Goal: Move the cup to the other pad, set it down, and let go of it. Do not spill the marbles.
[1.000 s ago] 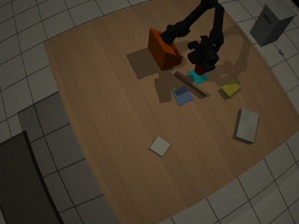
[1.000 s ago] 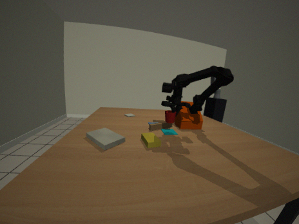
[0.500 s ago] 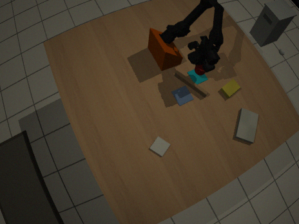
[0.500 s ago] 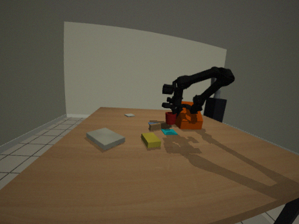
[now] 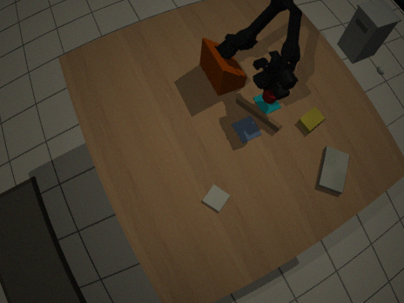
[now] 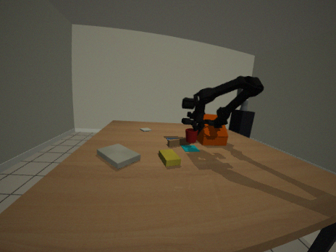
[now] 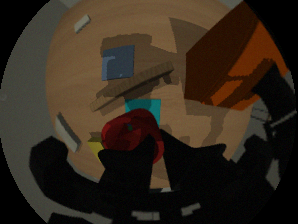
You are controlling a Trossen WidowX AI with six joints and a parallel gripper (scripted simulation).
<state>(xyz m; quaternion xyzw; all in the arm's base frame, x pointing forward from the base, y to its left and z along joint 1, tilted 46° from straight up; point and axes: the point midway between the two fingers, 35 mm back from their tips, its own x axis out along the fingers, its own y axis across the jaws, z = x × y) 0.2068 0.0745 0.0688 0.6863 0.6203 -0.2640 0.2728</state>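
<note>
The red cup (image 6: 191, 135) is clamped in my gripper (image 6: 193, 125), which grips it at the rim from above; I see it upright in the exterior view, held over the teal pad (image 6: 190, 148). From the top view the cup (image 5: 270, 95) sits over the near edge of that teal pad (image 5: 265, 104), mostly hidden under the gripper (image 5: 275, 89). A wooden bar (image 5: 258, 114) lies between the teal pad and the blue pad (image 5: 246, 129). The orange box (image 5: 219, 66) stands just beside the arm. A yellow block (image 5: 312, 118), a grey slab (image 5: 333, 169) and a small white tile (image 5: 216, 198) lie well apart on the wooden table (image 5: 144, 144). Through the wrist camera I cannot make out any marbles inside the cup (image 7: 131, 135).
</note>
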